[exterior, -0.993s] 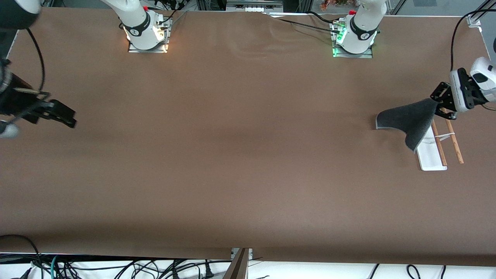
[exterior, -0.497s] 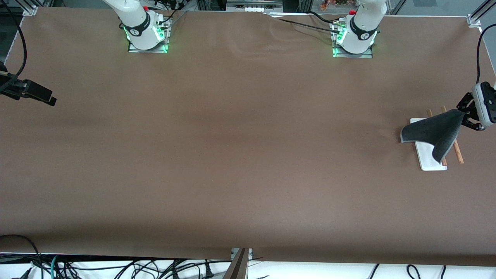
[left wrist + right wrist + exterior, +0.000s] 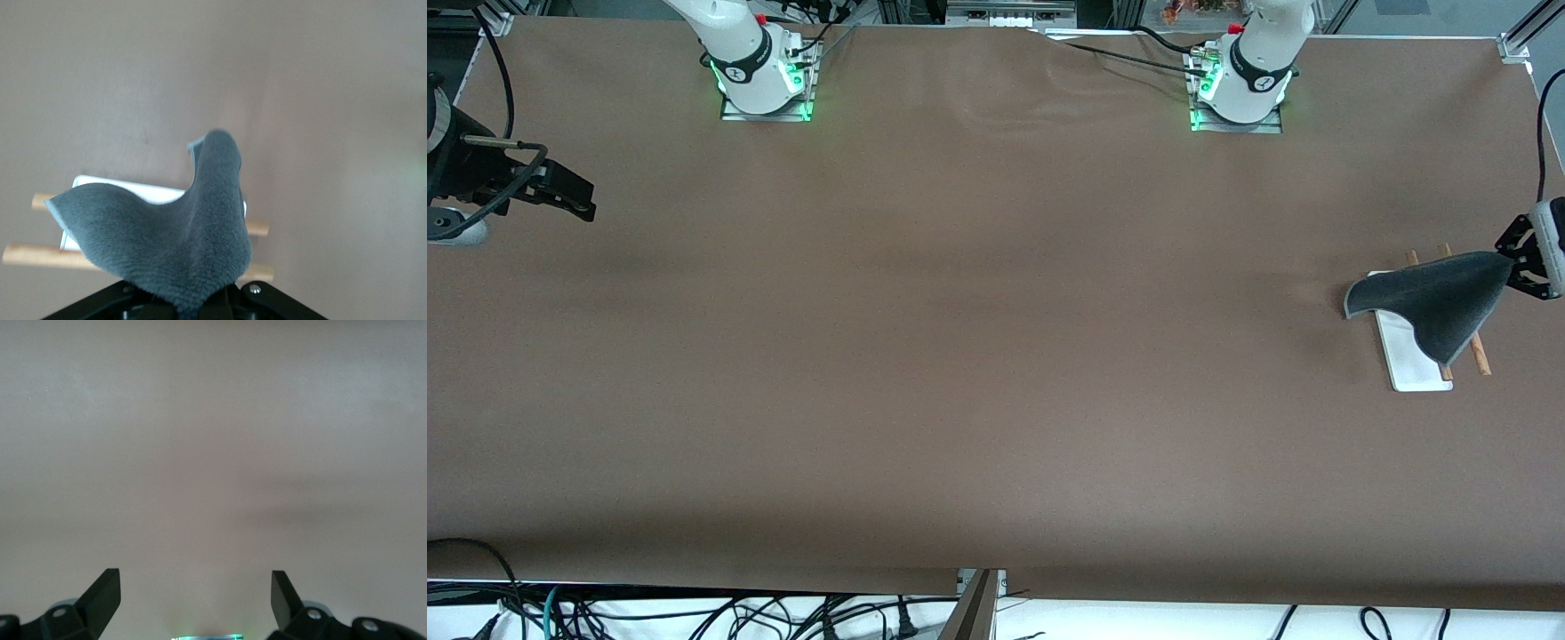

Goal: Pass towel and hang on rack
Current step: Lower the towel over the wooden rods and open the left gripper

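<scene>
At the left arm's end of the table, the left gripper (image 3: 1513, 261) hangs in the air over the rack (image 3: 1416, 356), its fingers clamped on one corner of the towel (image 3: 1436, 302). The dark grey cloth spreads out from that pinched corner, held up above the rack and hiding most of it. In the left wrist view the towel (image 3: 173, 247) fans out from the fingers with a pale stitched edge showing, and the two wooden rods (image 3: 40, 255) run crosswise under it, their ends poking out at both sides. A strip of the rack's white base (image 3: 127, 188) shows past the cloth. Whether the towel touches the rods I cannot tell.

The right gripper (image 3: 574, 200) waits in the air over the right arm's end of the table, well apart from the towel and the rack. Its fingers (image 3: 103, 593) stand wide apart with nothing between them, over the bare brown table (image 3: 996, 356).
</scene>
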Controlling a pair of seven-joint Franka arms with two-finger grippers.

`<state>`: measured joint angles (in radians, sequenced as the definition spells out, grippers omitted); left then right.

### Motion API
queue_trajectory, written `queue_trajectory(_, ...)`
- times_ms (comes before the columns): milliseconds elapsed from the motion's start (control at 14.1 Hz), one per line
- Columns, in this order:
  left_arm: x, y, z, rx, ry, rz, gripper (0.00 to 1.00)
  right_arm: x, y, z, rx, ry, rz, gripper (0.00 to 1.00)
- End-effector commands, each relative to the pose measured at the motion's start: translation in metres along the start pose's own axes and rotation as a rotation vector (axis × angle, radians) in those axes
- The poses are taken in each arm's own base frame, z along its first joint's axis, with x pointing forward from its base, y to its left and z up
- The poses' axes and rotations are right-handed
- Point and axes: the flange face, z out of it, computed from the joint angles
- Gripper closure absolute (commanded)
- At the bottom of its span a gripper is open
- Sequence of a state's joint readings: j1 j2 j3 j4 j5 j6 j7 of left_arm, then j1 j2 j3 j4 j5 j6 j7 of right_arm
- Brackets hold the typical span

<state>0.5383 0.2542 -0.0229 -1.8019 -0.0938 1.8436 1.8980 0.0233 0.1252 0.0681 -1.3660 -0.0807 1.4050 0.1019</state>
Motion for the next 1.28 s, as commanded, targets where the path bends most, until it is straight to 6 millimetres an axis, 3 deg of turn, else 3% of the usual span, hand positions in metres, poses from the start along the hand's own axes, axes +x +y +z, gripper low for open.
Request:
queue_trajectory(0,-0.029,-0.006,0.011,-0.035,-0.008,0.025,1.00,-0.004,0.004,0.001,-0.011,-0.005,-0.025,0.00)
queue_trajectory(71,-0.042,-0.007,0.025,-0.052,0.007,0.012,1.00,-0.001,0.004,0.004,-0.010,-0.010,-0.025,0.00)
queue_trajectory(284,-0.074,-0.026,0.029,-0.035,0.010,0.062,1.00,0.000,0.005,0.002,-0.006,-0.004,-0.022,0.00)
queue_trajectory(426,-0.108,-0.024,0.030,-0.024,0.019,0.059,1.00,0.001,0.005,0.003,-0.005,-0.006,-0.022,0.00)
queue_trajectory(709,-0.128,-0.026,0.059,-0.044,0.051,0.078,1.00,0.002,0.004,0.004,-0.002,-0.009,-0.023,0.00)
queue_trajectory(993,-0.144,-0.031,0.069,0.002,0.025,0.097,0.62,0.002,0.005,0.004,-0.001,-0.010,-0.020,0.00)
queue_trajectory(1064,-0.145,-0.033,0.073,0.008,0.022,0.101,0.02,0.002,0.005,0.004,-0.001,-0.010,-0.020,0.00)
queue_trajectory(1206,-0.149,-0.037,0.074,0.015,0.019,0.101,0.00,0.002,0.005,0.004,-0.001,-0.010,-0.020,0.00)
